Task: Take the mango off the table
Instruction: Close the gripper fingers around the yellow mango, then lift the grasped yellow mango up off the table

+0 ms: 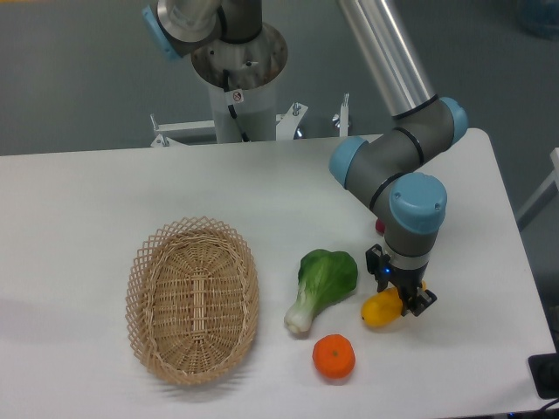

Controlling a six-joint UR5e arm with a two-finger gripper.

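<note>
Floor (79, 78): grey, matte, evenly lit, filling the area behind the worktop's far edge. Metal bracket frame (183, 131): pale, bolted, low against that far edge. Blue translucent object (539, 17): top right corner, cropped. Dark object (546, 375): beyond the worktop's near right corner.

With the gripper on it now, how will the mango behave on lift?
The mango looks smooth and rounded, so it may slip or pivot. The gripper straddles its right end, off-centre, so the free end could droop. It appears rigid, so it probably won't deform.
</note>
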